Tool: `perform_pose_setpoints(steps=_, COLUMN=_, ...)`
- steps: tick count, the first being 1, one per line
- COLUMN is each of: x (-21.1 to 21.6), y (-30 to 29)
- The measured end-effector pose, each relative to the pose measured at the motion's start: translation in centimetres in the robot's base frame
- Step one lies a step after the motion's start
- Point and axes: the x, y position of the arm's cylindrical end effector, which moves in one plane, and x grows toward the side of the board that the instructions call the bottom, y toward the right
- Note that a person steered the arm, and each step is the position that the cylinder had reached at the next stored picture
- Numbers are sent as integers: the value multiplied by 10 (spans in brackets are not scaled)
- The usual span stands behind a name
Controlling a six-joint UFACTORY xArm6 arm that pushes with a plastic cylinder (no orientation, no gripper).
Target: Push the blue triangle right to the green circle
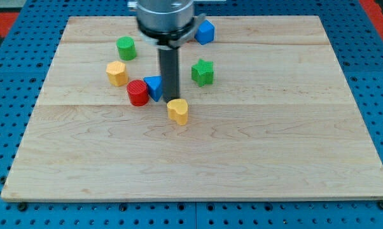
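The blue triangle (154, 86) lies on the wooden board, touching the red cylinder (138, 93) on its left. The green circle (126, 48) stands up and to the left of it, near the board's top. My tip (172, 98) is down at the blue triangle's right side, just above the yellow heart (177, 111). The rod hides part of the triangle's right edge.
A yellow hexagon block (117, 73) sits left of the red cylinder. A green star (203, 72) is right of the rod. A blue cube (205, 32) is at the top, beside the arm's body. The board's edges (26, 127) drop to a blue perforated table.
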Motion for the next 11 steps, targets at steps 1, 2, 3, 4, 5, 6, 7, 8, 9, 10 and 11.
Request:
perform_pose_setpoints(steps=1, x=-15, y=-7)
perform_pose_setpoints(steps=2, x=-51, y=-3)
perform_pose_setpoints(steps=3, x=-27, y=-11)
perform_pose_setpoints(steps=4, x=-23, y=-35)
perform_pose_setpoints(steps=5, x=-62, y=-46)
perform_pose_setpoints(steps=6, x=-76, y=-22)
perform_pose_setpoints(steps=7, x=-93, y=-20)
perform_pose_setpoints(steps=8, x=-75, y=3)
perform_pose_setpoints(steps=9, x=-90, y=-3)
perform_pose_setpoints(steps=10, x=-103, y=-34)
perform_pose_setpoints(steps=11, x=-115, y=-35)
